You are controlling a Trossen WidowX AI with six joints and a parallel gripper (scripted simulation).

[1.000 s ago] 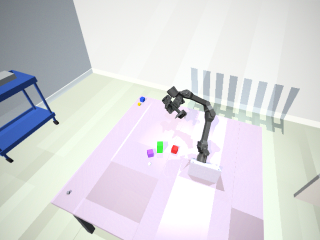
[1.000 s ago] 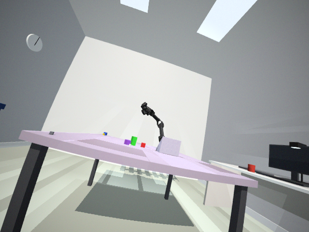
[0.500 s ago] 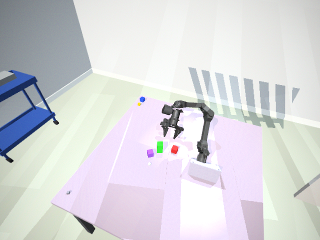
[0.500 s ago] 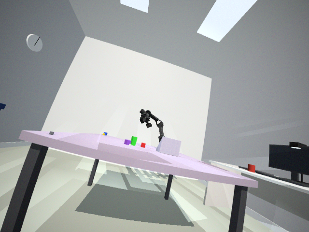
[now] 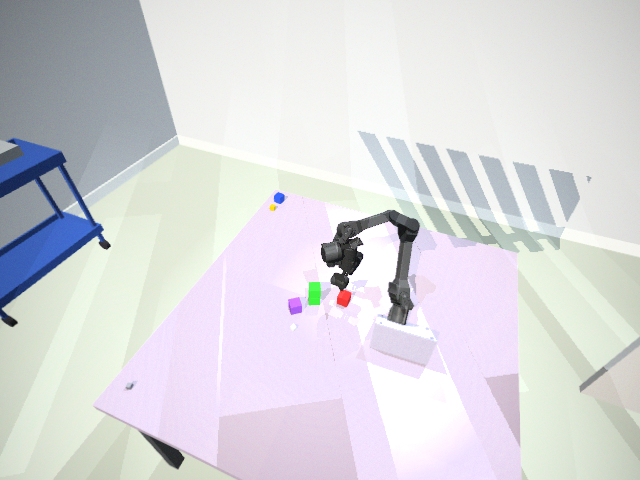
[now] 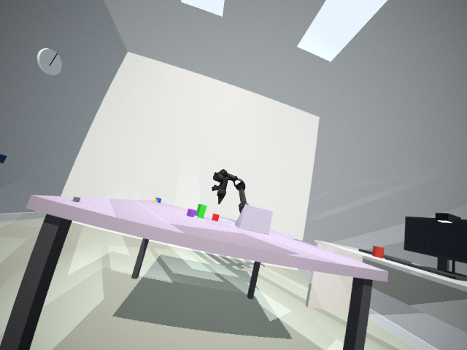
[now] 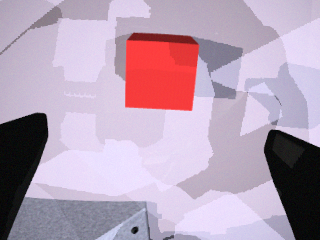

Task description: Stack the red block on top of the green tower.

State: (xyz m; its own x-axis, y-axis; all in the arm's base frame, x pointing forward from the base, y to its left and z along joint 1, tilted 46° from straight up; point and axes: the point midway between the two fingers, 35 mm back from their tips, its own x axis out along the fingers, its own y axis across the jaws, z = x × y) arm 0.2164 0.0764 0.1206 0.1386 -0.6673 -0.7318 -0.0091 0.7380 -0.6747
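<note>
The red block sits flat on the table, a short way right of the green tower in the top and exterior views. The green tower stands upright with nothing on top; it is not in the wrist view. My gripper is wide open, empty, and points down above the table near the red block. In the wrist view the block lies above the line between the fingertips, sideways within their gap, and appears nearly square to them. The top and exterior views do not show both fingertips clearly.
A purple block sits close left of the tower, with a small white piece near it. Blue and yellow blocks lie at the far corner, a grey piece at the left. The arm's white base is right of the blocks.
</note>
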